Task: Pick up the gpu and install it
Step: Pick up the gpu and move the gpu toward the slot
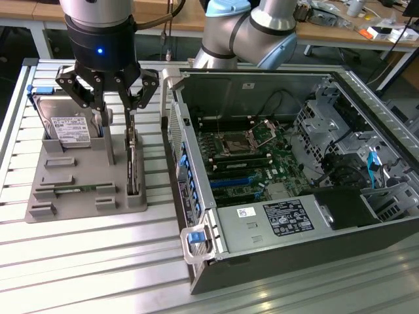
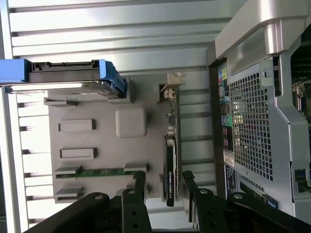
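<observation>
The gpu (image 1: 135, 167) stands on its edge in a slot of the grey holder (image 1: 85, 171), green board with a black block on one face and a metal bracket at its far end. My gripper (image 1: 114, 125) hangs just above it, open, nothing held. In the wrist view the gpu (image 2: 170, 162) lies between my two black fingertips (image 2: 141, 177), which stand apart on either side of it without touching; my gripper (image 2: 164, 175) is over the card's near end.
On the same holder (image 2: 97, 141) sit a silver hard drive (image 1: 65, 127) with blue rails and a slim green memory stick (image 1: 75, 190). The open computer case (image 1: 275, 163) stands at the exterior view's right, its motherboard (image 1: 252, 157) exposed. The case's perforated rear wall (image 2: 252, 126) is close beside the holder.
</observation>
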You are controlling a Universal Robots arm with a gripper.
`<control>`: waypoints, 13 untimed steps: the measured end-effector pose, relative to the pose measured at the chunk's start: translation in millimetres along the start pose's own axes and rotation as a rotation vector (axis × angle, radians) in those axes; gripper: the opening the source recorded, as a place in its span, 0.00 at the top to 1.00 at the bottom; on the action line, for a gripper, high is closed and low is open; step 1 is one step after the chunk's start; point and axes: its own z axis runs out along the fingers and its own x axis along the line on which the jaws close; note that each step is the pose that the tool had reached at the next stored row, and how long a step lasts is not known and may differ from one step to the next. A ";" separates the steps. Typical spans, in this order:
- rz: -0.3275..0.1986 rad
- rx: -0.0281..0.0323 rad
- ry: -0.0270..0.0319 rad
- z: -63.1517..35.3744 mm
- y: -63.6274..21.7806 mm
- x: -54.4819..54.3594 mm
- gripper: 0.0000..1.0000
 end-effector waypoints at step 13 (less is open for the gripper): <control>0.000 0.0001 0.0000 13.2 -0.6 0.3 0.58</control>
